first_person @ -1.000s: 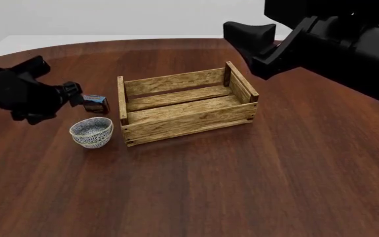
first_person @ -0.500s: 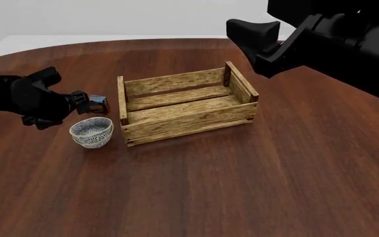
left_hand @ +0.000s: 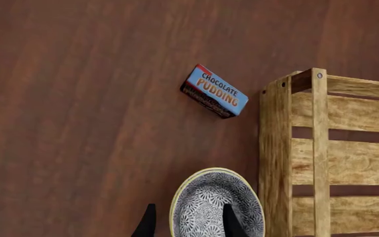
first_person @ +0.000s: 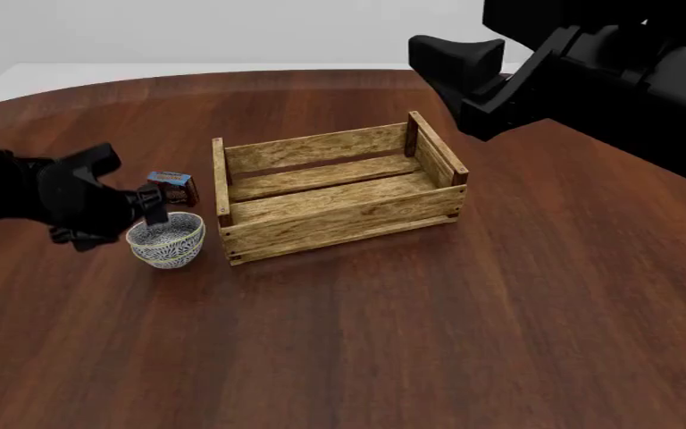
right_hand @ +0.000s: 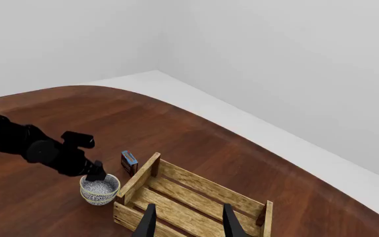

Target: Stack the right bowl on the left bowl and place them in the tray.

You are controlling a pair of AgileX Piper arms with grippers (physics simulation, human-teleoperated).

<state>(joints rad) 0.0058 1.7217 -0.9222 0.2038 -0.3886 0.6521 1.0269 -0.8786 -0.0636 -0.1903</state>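
A dark wooden table [first_person: 439,340] under a blank pale wall. The bowls [first_person: 165,239] already sit nested, one inside the other, just beside the short end of the tray [first_person: 337,192], so the stacking half looks done to me. What is left is the lift and the drop into the tray, which holds nothing.

My left pincer [left_hand: 184,222] is spread, its two fingers straddling the near rim of the stack: one finger [left_hand: 231,221] over the patterned inside, the other outside the wall. I judge that I am set to pinch the rim, not yet gripping (the front view shows me right over the bowls, but contact I cannot tell).

My right pincer [right_hand: 188,222] is open too and holds nothing, hanging high above the far side of the tray, well apart from the bowls.

A small pudding box [left_hand: 214,91] lies near the tray's corner, just beyond the bowls; I judge it worth keeping clear of as I lift.
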